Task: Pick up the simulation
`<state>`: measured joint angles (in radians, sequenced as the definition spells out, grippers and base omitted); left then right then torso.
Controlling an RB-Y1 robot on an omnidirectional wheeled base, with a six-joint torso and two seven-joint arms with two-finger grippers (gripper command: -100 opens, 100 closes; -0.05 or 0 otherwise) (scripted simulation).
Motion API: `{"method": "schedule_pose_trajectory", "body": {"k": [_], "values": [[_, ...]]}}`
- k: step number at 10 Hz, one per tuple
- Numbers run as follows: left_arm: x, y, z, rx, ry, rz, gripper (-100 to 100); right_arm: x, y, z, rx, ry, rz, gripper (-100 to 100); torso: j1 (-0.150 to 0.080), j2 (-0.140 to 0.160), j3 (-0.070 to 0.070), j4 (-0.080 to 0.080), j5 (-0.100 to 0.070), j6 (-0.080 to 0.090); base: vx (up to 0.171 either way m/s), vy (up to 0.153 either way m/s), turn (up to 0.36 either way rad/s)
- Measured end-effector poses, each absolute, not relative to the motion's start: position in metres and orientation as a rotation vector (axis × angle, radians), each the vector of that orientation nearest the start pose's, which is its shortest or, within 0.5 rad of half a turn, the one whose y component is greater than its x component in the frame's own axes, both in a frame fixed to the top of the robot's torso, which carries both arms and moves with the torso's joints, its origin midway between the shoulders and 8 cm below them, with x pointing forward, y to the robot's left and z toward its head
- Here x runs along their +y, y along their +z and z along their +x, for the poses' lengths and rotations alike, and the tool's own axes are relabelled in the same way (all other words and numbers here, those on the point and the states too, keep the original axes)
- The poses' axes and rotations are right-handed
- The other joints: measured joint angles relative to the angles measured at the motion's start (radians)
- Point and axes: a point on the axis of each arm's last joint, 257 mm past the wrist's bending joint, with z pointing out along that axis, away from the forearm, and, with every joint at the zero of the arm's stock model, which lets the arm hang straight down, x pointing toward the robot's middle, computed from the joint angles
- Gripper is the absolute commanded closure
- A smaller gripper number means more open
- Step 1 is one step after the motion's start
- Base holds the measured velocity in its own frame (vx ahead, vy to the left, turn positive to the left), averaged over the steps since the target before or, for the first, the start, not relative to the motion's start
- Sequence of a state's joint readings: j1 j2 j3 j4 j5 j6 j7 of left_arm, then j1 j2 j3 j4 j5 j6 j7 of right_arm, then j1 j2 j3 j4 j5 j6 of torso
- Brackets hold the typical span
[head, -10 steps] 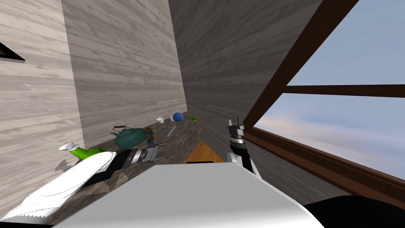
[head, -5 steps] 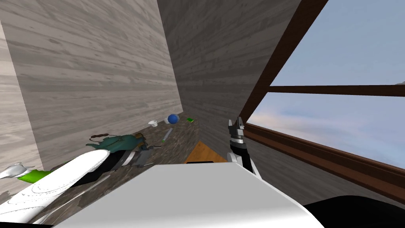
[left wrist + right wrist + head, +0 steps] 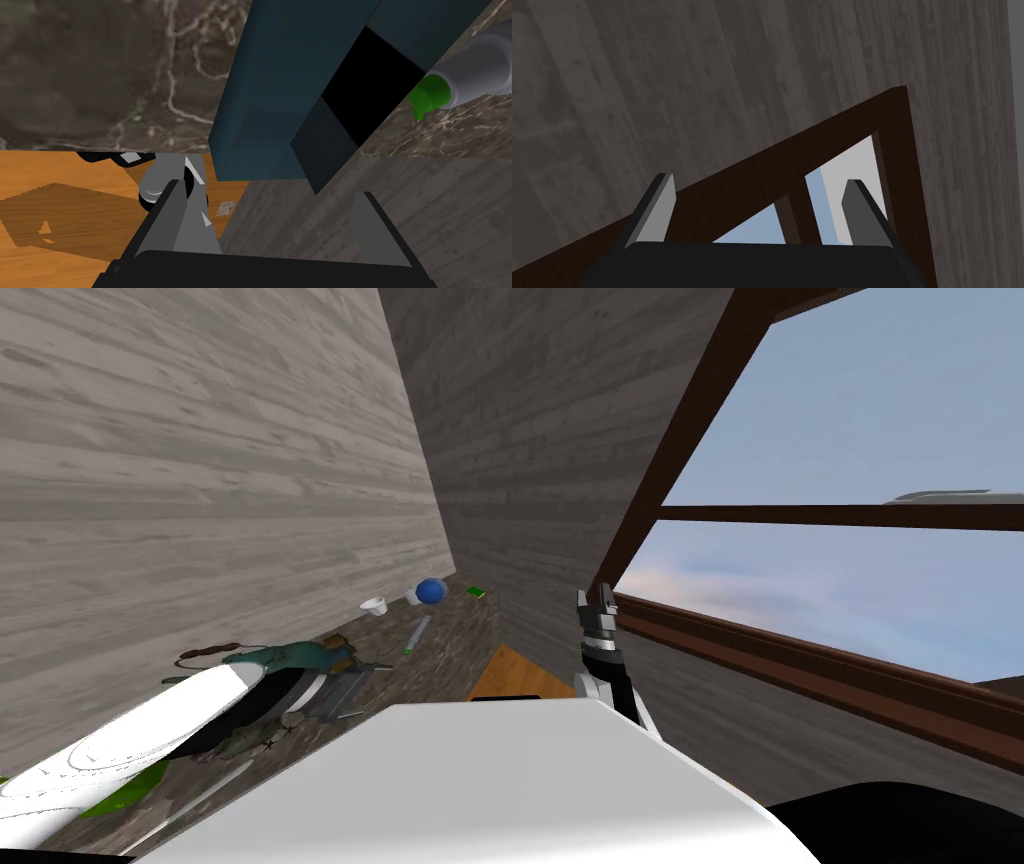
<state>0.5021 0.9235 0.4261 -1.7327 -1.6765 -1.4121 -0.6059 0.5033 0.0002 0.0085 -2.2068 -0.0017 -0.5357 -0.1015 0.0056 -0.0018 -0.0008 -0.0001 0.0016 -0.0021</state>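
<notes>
Teal teapot on dark marbled counter, beside left arm. Left gripper spread wide, empty; dark teal box on counter just past fingertips, green-tipped grey marker beside box. White cup, blue ball farther along. Right gripper wide, empty, raised near window frame.

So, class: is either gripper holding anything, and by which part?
Nothing is held. The left gripper stands open at the dark teal block, not clamping it; the right gripper is open too.

readable text: none | brands, numbers: none — pale patch maybe a label, unreadable
</notes>
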Motion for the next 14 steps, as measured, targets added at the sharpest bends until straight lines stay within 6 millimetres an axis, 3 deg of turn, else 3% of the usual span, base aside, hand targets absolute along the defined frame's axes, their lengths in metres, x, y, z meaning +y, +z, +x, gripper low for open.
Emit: {"method": "schedule_pose_trajectory", "body": {"k": [5, 9, 11, 12, 13, 14], "values": [[0.501, -0.316, 0.197, -1.999, 0.005, -2.759, -100, -0.279, -0.003, 0.352, 0.608, 1.395, 0.733, 0, 0.002, -0.001, -0.001, 0.0, 0.0, 0.0, -0.013, 0.07, -0.193], [0.557, -0.299, 0.182, -1.861, -0.022, -2.63, -100, -0.279, -0.003, 0.352, 0.608, 1.395, 0.733, 0, 0.006, -0.002, -0.001, 0.0, 0.001, 0.0, -0.012, 0.118, -0.225], [0.575, -0.286, 0.176, -1.812, -0.031, -2.584, -100, -0.279, -0.003, 0.352, 0.608, 1.395, 0.733, 0, 0.002, -0.002, -0.001, 0.0, 0.001, 0.0, -0.007, 0.056, -0.12], [0.575, -0.285, 0.175, -1.81, -0.029, -2.58, 0, -0.279, -0.003, 0.352, 0.608, 1.395, 0.733, 0, 0.0, -0.002, -0.001, 0.0, 0.0, -0.001, -0.001, 0.008, 0.007], [0.575, -0.286, 0.175, -1.81, -0.029, -2.58, -100, -0.279, -0.003, 0.352, 0.608, 1.395, 0.733, 0, -0.002, -0.003, -0.001, -0.001, 0.0, -0.001, -0.005, 0.001, -0.036], [0.575, -0.291, 0.173, -1.814, -0.029, -2.577, -100, -0.279, -0.003, 0.352, 0.608, 1.395, 0.733, 0, -0.003, -0.002, -0.001, -0.001, 0.0, -0.001, -0.009, -0.004, -0.035]]}}
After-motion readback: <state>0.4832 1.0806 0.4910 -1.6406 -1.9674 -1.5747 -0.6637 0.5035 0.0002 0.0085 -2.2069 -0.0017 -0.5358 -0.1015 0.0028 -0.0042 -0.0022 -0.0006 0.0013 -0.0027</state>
